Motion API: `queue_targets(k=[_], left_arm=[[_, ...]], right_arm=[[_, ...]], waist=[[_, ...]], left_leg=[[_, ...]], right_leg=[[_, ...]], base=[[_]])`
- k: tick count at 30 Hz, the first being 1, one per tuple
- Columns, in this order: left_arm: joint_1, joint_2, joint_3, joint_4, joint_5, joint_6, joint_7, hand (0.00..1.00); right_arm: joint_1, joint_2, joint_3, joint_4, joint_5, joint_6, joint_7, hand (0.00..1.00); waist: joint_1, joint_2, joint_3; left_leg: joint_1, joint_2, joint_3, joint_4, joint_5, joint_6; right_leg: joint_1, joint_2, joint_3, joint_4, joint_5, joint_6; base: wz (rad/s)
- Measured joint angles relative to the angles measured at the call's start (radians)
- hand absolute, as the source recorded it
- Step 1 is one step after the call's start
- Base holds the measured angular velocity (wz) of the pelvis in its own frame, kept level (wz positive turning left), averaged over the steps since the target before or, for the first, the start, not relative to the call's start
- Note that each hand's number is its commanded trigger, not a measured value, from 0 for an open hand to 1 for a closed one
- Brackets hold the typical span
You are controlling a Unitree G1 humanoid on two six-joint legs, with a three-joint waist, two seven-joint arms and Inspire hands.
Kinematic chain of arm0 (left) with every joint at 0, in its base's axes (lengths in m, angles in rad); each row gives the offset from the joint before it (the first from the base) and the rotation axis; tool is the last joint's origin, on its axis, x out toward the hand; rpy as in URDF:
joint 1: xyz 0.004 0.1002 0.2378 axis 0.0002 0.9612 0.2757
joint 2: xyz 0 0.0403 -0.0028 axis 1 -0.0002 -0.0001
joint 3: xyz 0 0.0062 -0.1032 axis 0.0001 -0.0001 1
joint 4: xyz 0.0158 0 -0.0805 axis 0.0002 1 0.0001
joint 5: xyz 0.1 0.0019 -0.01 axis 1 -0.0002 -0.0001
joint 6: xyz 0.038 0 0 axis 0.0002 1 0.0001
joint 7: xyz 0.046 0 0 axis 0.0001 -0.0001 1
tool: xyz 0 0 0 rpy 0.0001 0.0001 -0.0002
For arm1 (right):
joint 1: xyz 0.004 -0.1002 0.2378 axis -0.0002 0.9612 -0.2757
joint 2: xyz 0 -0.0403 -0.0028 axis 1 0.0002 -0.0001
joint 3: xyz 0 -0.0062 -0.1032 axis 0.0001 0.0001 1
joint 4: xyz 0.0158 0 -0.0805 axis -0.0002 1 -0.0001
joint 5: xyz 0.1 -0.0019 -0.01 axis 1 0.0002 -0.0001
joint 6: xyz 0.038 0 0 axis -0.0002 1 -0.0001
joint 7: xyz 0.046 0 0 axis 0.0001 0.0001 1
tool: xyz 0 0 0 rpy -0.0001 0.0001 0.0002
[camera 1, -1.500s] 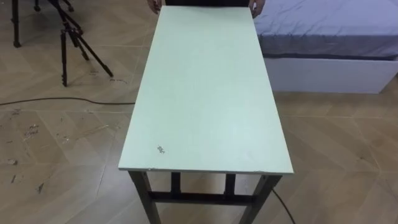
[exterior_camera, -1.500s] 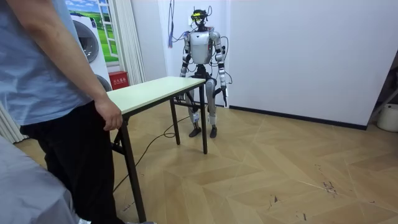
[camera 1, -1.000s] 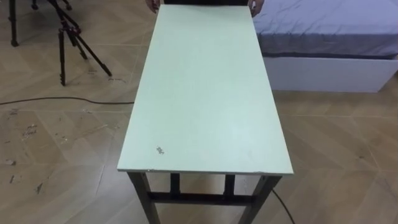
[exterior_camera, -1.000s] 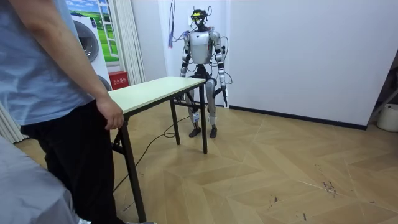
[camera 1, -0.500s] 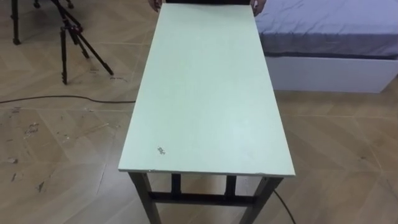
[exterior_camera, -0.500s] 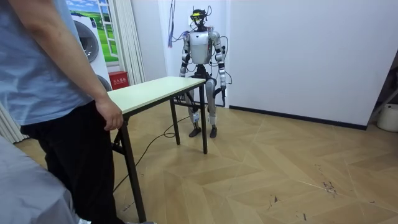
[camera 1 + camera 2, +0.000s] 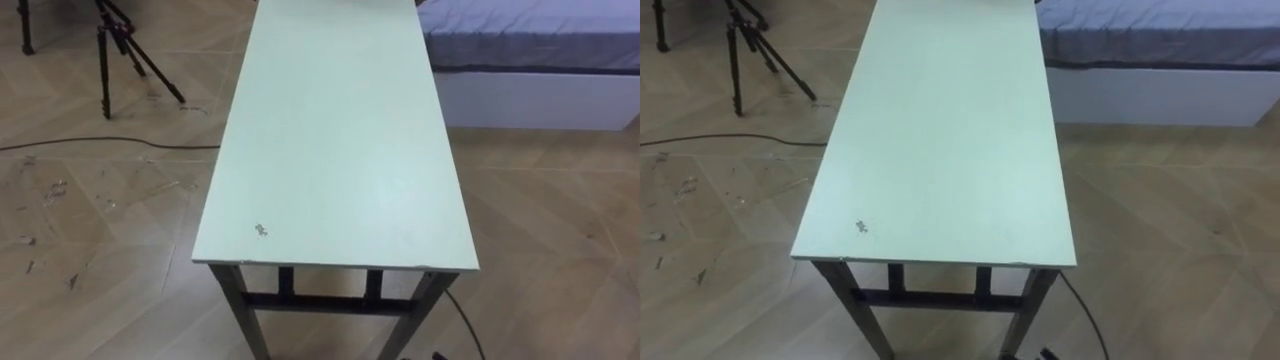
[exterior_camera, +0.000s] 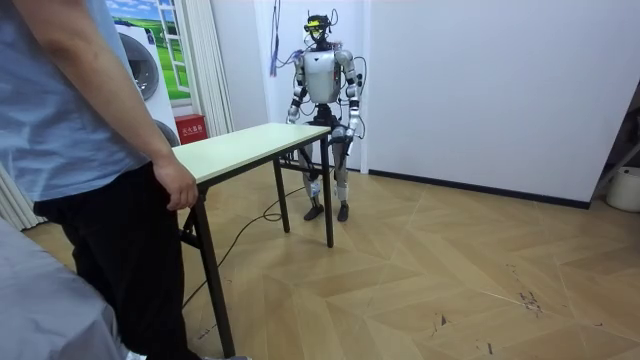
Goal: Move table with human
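In the room view the robot stands at the short end of the table [image 7: 340,150] that is farthest from the camera, facing along its length. Its right hand [image 8: 291,118] hangs by the table's end on the room view's left. Its left hand [image 8: 352,128] hangs by the same end on the room view's right. Both are low at the robot's sides and close to the tabletop's edge. Both hands are wide open and holding nothing, but I cannot tell whether either touches the table.

The table stands on the wooden floor [image 7: 90,230]. Its pale green top is long and narrow, and in the eye views it runs straight away from the robot. Dark legs [image 7: 238,305] and a crossbar show under the end of the table nearest the robot. A small dark mark [image 7: 260,230] sits on the top near that end, toward the table's left edge.

At the table's opposite end a person [image 8: 80,150] in a blue shirt and dark trousers stands close against it. The person's hand [image 8: 178,186] is curled at the corner of the tabletop.

A dark tripod [image 7: 120,50] stands off the table's left side, toward the person's end. A bed [image 7: 530,40] with a grey cover lies off the table's right side at that same end. In the room view a washing machine [image 8: 140,70] stands beyond the table, by the wall.
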Motion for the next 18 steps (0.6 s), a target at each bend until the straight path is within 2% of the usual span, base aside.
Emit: queue_targets(k=[3,7,10,15,18], left_arm=[[0.012,-0.002,-0.042,-0.090,-0.101,0.013,-0.026,0.00],[0.050,0.001,-0.133,-0.228,-0.241,0.026,-0.031,0.00],[0.055,0.005,-0.176,-0.289,-0.336,0.049,-0.034,0.00],[0.030,0.006,-0.214,-0.328,-0.380,0.067,-0.052,0.00],[0.031,0.006,-0.215,-0.371,-0.413,0.077,-0.050,0.00]], right_arm=[[0.008,0.019,0.044,-0.073,0.082,0.007,0.022,0.00],[0.025,0.016,0.089,-0.167,0.234,0.041,0.014,0.00],[0.027,0.013,0.119,-0.247,0.379,0.044,0.007,0.00],[0.026,0.012,0.165,-0.326,0.449,0.052,0.007,0.00],[0.022,0.013,0.182,-0.352,0.455,0.053,0.006,0.00]], waist=[[-0.002,0.001,-0.0007],[-0.005,0.005,-0.0012],[-0.008,0.006,-0.0008],[-0.009,0.008,0.0002],[-0.011,0.011,0.0039]], left_leg=[[0.007,0.008,0.012,0.001,0.000,0.000],[0.007,0.006,0.020,0.001,0.000,0.000],[0.006,0.006,0.020,0.003,0.000,0.000],[0.020,0.008,0.021,0.003,0.000,0.000],[0.019,0.006,0.021,0.003,0.000,0.000]], right_leg=[[0.002,-0.002,0.007,0.005,0.001,-0.001],[-0.008,0.000,0.020,0.014,0.001,-0.001],[-0.012,0.000,0.024,0.020,0.001,-0.002],[0.002,-0.001,0.024,0.020,0.002,-0.004],[0.001,-0.001,0.024,0.016,0.002,-0.004]], base=[[-0.11],[-0.09],[-0.04],[0.01],[0.00]])
